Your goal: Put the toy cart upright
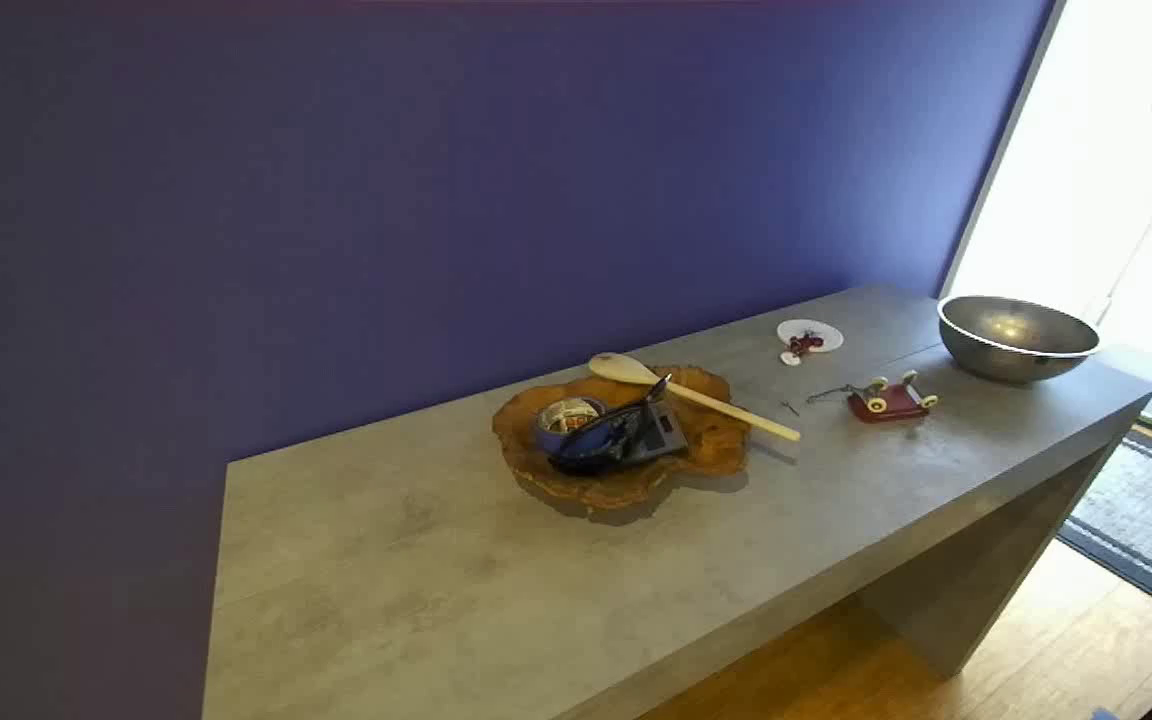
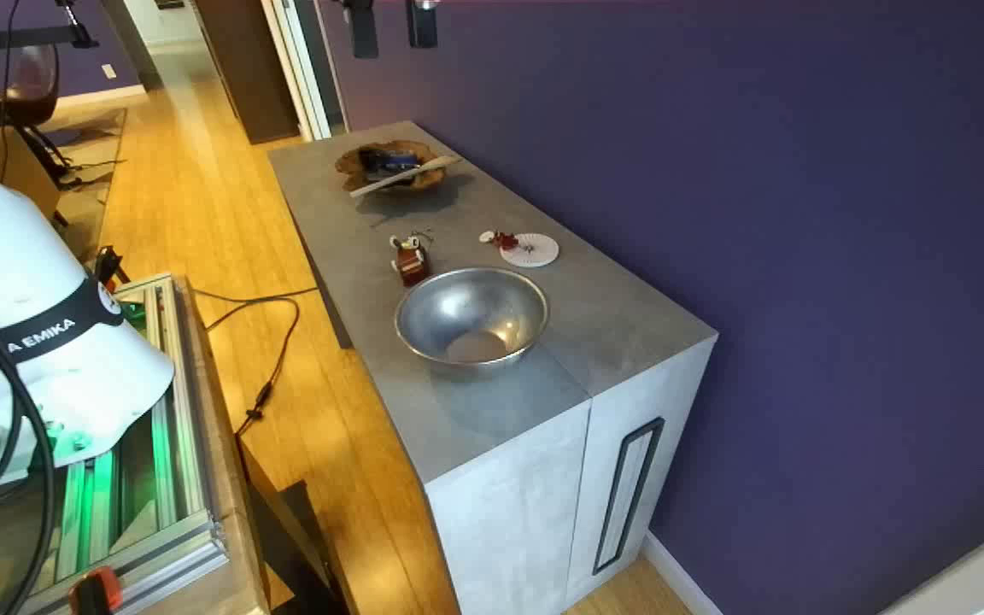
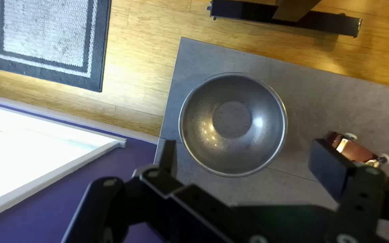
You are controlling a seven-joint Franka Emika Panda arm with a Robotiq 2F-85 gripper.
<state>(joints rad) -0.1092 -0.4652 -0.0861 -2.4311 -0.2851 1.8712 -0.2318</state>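
We see a small red toy cart (image 1: 894,403) lying upside down on a grey table (image 1: 406,560), its four pale wheels in the air, between a steel bowl (image 1: 996,358) and a wooden tray (image 1: 718,450) with a wooden spoon (image 1: 621,368) across it. Near the cart lies a white disc (image 1: 824,331). In the wrist view, the gripper (image 3: 243,158) has its two fingers spread wide apart, one partly hiding the cart.

Hand (image 3: 249,162) high; pointing down; fingers (image 3: 330,168) wide apart
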